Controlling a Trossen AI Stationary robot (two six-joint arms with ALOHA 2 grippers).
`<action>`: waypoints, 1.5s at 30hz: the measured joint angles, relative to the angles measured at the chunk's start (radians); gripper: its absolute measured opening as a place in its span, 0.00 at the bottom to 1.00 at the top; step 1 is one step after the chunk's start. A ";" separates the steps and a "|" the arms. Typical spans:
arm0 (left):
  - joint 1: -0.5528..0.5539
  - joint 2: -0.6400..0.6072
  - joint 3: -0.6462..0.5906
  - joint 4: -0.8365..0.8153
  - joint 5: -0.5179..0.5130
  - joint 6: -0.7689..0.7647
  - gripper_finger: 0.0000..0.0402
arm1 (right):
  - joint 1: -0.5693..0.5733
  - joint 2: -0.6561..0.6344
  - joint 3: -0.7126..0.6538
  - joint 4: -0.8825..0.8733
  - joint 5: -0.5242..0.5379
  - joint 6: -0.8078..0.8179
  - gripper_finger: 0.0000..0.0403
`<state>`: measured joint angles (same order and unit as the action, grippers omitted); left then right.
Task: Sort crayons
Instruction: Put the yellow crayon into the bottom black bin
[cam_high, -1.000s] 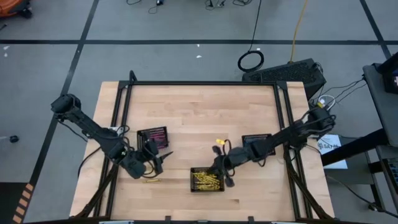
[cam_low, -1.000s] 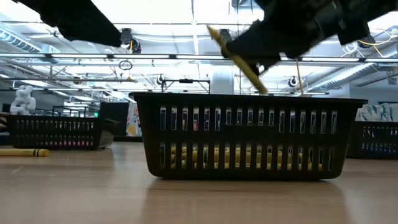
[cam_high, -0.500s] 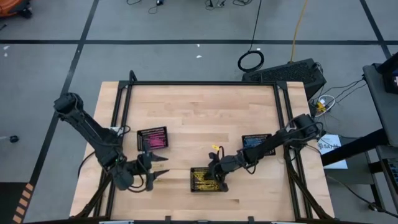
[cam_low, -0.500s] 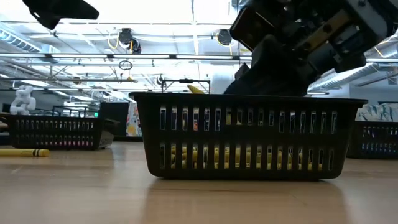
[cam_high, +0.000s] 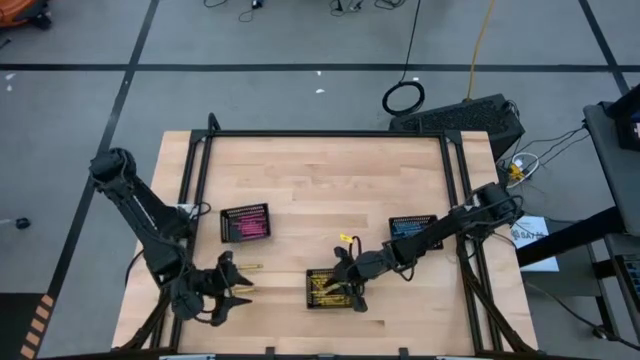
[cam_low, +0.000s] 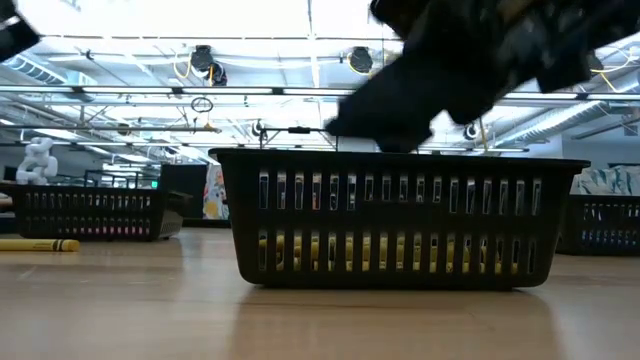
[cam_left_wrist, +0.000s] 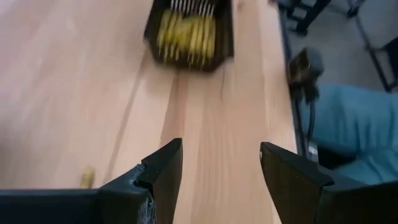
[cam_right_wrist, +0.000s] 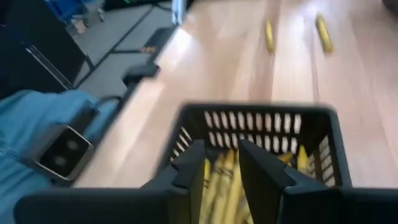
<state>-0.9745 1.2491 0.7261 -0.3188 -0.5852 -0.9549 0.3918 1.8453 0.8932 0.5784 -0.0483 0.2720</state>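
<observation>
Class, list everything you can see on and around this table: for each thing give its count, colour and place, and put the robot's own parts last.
Trays: three, black mesh; one front centre filled with yellow crayons, one mid-left with pink crayons, one mid-right with blue crayons.
Loose crayons: at least two, yellow, on the wood left of the centre tray.
Table: one, light wood with black frame.
Cable coil: one, black, on the floor behind the table.
Left gripper: open, above the table's front left.
Right gripper: fingers slightly apart, over the centre tray.
</observation>
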 joint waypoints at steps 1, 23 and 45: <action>-0.011 0.000 0.002 -0.033 0.016 -0.035 0.53 | 0.005 -0.016 0.000 -0.001 0.000 -0.007 0.22; -0.125 0.307 -0.002 -0.230 0.115 -0.144 0.52 | 0.294 -0.276 0.000 -0.028 0.338 -0.238 0.13; -0.088 0.334 -0.099 0.065 0.058 -0.112 0.02 | 0.298 -0.276 0.000 -0.073 0.343 -0.153 0.13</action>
<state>-1.0623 1.5830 0.6270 -0.2533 -0.5273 -1.0668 0.6895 1.5688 0.8932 0.5057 0.2945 0.1192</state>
